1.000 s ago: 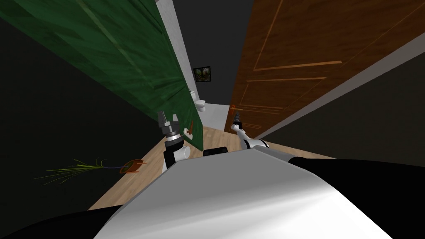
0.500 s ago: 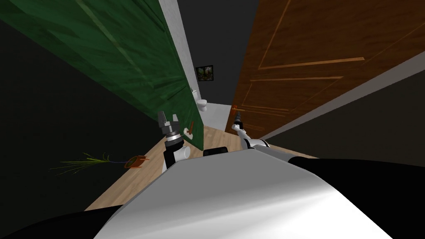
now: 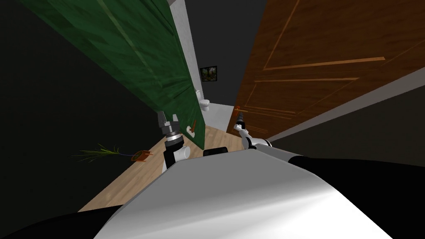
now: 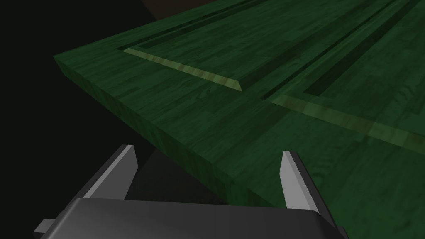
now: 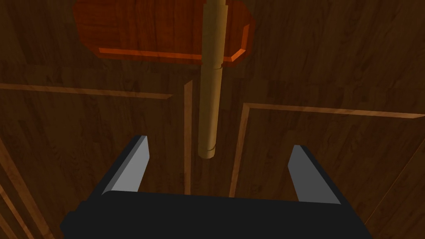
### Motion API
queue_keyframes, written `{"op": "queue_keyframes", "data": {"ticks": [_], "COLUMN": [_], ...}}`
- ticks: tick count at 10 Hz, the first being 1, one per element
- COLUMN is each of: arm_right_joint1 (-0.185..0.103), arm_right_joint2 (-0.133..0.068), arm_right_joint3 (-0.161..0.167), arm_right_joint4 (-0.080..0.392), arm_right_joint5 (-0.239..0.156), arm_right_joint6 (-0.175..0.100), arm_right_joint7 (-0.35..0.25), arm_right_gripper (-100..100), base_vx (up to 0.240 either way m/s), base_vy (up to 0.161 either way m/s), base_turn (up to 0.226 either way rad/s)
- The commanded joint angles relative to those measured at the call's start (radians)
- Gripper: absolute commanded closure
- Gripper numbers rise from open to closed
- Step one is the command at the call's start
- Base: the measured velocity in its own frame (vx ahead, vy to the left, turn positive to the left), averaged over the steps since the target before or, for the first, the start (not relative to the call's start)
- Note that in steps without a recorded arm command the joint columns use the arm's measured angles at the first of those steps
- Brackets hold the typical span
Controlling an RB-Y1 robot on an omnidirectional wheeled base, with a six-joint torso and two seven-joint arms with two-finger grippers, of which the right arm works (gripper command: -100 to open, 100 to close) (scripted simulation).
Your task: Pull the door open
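Brown door (image 3: 315, 49) stood to our right, its lever handle (image 5: 211, 108) near the door's edge, just ahead of the right gripper (image 5: 220, 144), jaws apart. Handle's long axis ran from its plate (image 5: 124, 33) twd the gripper, free end pointing btwn the fingers, ungripped. Left gripper (image 4: 208, 149), also spread, sat at the green door (image 4: 269, 83) edge, so right arm was nearer.

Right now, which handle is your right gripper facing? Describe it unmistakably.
Take the brown door on my right, not the green door. Near its edge sits an orange-red plate carrying a tan lever handle, straight ahead of my open right gripper. The green door's handle sits on a white plate instead.
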Motion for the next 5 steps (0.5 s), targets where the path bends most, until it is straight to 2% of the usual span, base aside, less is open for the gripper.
{"op": "queue_keyframes", "data": {"ticks": [1,5], "arm_right_joint1": [0.002,-0.002], "arm_right_joint2": [-0.006,-0.028], "arm_right_joint3": [-0.029,-0.098], "arm_right_joint4": [0.003,0.029], "arm_right_joint5": [0.028,0.099], "arm_right_joint6": [0.002,0.0], "arm_right_joint7": [-0.016,-0.062], "arm_right_gripper": [-100,-100], "base_vx": [0.009,0.017], "base_vy": [-0.007,-0.011], "base_turn": [0.092,0.11]}}
